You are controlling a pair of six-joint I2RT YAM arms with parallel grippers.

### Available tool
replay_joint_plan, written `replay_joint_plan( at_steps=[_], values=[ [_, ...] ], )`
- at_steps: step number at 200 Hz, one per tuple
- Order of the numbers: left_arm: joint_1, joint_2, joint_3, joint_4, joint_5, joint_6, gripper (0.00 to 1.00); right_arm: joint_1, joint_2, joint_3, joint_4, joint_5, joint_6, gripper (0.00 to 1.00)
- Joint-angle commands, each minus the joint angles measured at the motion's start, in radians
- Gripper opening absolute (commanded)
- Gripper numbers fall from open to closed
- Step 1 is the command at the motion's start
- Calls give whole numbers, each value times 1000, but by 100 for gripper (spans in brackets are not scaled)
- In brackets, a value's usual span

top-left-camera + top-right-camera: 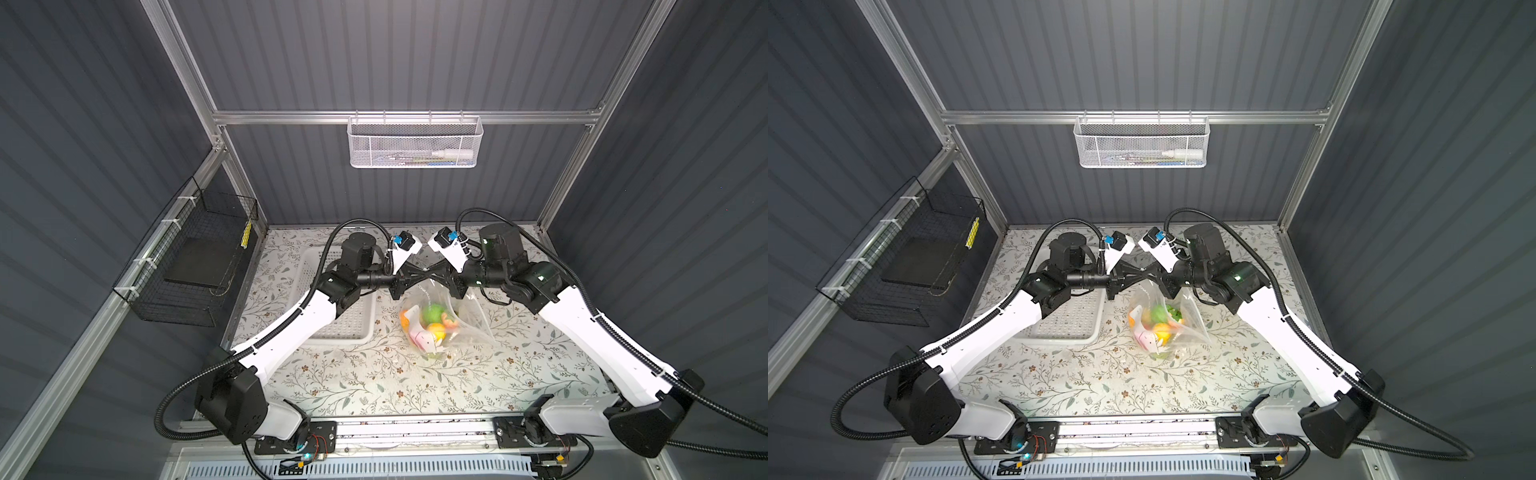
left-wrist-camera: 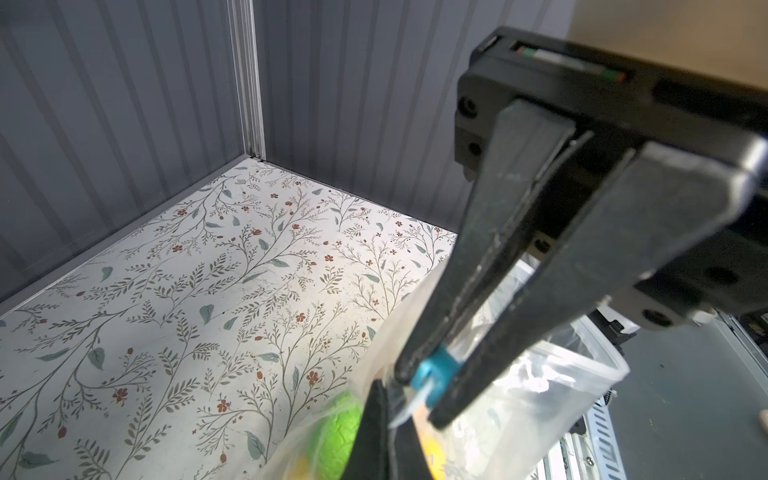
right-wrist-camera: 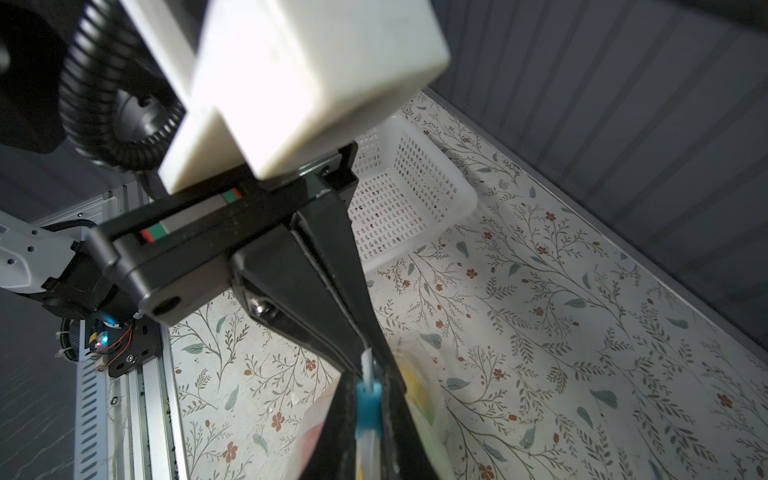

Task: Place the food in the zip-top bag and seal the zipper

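- The right claw (image 2: 432, 380) is closed almost fully on the light-blue slider (image 2: 434, 372). Its jaws stand only a slit apart, with the tab pinched between them.
- The left claw (image 3: 368, 353) is clamped tight on the thin strip of the zipper (image 2: 582, 351), touching the slider. It holds the bag's mouth edge and nothing else.
- The two claws meet tip to tip over the mouth of the zip-top bag (image 1: 465, 320). The bag hangs from them just beside the white basket (image 1: 353, 328), on the basket's side toward the right arm.
- The zipper's long axis runs from the pinch away from the basket, toward the right arm. Beyond the slider the mouth rim looks parted, so the seal seems not yet made.
- My judgement is that the next move turns on this: the right claw draws the slider along the strip, away from the basket, while the left claw anchors the near end.
- The food (image 1: 435, 320) lies inside the bag, low in it: green, yellow and orange pieces, with a white label patch in front.
- The basket looks empty where the left arm does not hide it.
- The bag's bottom seems to rest on the desk (image 1: 374, 382), beside the basket's front corner, though I cannot tell for certain.
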Motion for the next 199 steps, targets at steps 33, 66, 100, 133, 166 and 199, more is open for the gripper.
replay_joint_plan(
  at_steps=[33, 66, 100, 133, 166, 199],
  values=[
    [35, -37, -8, 46, -111, -22, 0, -27, -63, -49, -98, 25, 19, 1],
    [39, -44, -12, 51, -127, -25, 0, -31, -71, -55, -118, 37, 16, 0],
    [68, -50, -28, 57, -171, -42, 0, -34, -104, -86, -126, 60, 21, 0],
    [124, -37, -40, 71, -225, -95, 0, -37, -141, -126, -132, 97, 43, 0],
    [154, -29, -55, 84, -293, -133, 0, -37, -182, -176, -144, 100, 76, 0],
    [169, -21, -65, 92, -341, -162, 0, -37, -244, -231, -165, 116, 108, 0]
  ],
)
